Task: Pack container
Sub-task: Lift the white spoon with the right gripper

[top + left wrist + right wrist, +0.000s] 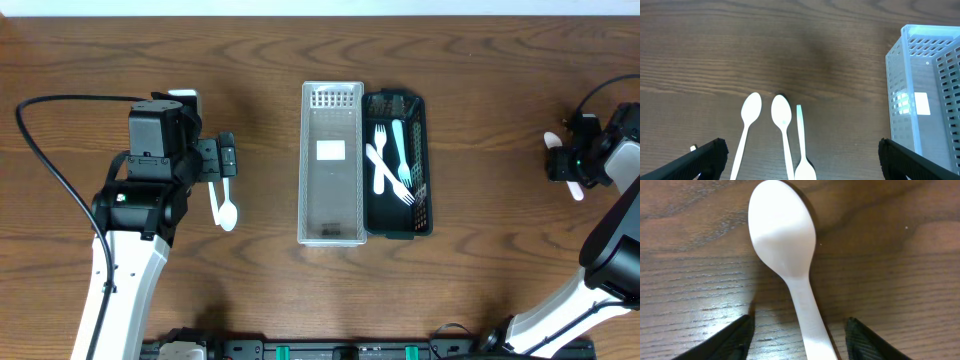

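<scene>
A dark brown wood-grain table (480,120) fills the view. Beyond the table's far edge runs a pale, bluish-white strip (320,6). Soft, even light leaves a faint sheen on the table's grain.

Wooden table (480,60), basket (330,205), tray (424,185) (adjacent), 3 spoons (781,113), lone spoon (782,235)

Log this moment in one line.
left gripper open over three spoons | right gripper open straddling one spoon | forks in dark tray | clear basket without cutlery
</scene>
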Available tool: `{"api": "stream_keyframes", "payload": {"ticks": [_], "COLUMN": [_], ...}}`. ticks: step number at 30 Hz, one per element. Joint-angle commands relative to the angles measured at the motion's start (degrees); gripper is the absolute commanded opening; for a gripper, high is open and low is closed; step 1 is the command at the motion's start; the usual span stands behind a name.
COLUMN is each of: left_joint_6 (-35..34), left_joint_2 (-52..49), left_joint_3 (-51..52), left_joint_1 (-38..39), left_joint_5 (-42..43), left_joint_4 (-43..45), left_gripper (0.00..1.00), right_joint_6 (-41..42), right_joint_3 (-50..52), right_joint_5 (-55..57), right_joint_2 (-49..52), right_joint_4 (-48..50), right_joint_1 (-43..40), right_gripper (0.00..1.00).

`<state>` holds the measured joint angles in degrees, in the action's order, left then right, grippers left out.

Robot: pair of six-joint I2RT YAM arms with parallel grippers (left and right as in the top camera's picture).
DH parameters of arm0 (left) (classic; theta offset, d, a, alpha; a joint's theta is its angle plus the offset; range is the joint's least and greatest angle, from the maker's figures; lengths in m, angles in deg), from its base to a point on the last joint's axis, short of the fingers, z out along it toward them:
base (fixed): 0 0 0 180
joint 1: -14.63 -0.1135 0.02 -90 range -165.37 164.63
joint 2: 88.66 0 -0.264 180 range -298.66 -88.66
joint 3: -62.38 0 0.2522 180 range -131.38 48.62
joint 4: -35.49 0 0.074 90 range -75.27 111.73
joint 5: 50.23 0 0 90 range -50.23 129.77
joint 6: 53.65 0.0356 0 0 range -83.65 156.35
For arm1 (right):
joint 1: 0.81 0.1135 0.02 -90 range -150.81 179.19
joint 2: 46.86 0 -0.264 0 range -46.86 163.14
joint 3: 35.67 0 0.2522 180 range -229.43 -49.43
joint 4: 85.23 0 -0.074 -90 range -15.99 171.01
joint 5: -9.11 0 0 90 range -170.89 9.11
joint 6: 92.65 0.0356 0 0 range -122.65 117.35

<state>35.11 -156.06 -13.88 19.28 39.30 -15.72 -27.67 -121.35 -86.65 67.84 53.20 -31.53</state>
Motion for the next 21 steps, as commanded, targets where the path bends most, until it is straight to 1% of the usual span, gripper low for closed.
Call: {"api": "stream_keyframes", "payload": {"ticks": [1, 5, 8, 11, 13, 17, 21], "left_joint_6": [0.81, 0.81, 0.81, 0.81, 0.81, 0.81, 0.81], "left_joint_2": [-0.35, -0.35, -0.35, -0.35, -0.35, -0.35, -0.35], "left_joint_3": [-1.16, -1.16, -1.16, -1.16, -1.16, -1.16, -1.16], "left_joint_1": [-0.24, -0.24, -0.24, -0.24, -0.24, -0.24, -0.24], "left_joint_5": [-1.11, -1.11, -1.11, -1.11, -1.11, -1.11, -1.11], "left_joint_4": [-0.07, -0.07, -0.04, -0.07, -0.07, -0.07, -0.07], "left_gripper": [0.98, 0.98, 0.98, 0.98, 0.98, 0.98, 0.98], "right_joint_6": [4.11, 12.5, 22.21, 28.89, 30.51, 30.64, 32.04], "right_joint_3": [0.04, 0.04, 0.04, 0.04, 0.04, 0.04, 0.04], "right_joint_5": [1.62, 2.58, 2.6, 2.6, 2.6, 4.02, 6.03], "right_joint_2": [1.16, 1.16, 1.16, 1.16, 1.16, 1.16, 1.16], "right_joint_4": [-0.5, -4.11, -7.26, -10.62, -12.46, -14.64, -14.8], "right_joint_1": [-0.39, -0.39, -0.39, -0.33, -0.26, 0.15, 0.13], "right_gripper": [0.49, 0.4, 0.38, 0.37, 0.37, 0.36, 0.3]}}
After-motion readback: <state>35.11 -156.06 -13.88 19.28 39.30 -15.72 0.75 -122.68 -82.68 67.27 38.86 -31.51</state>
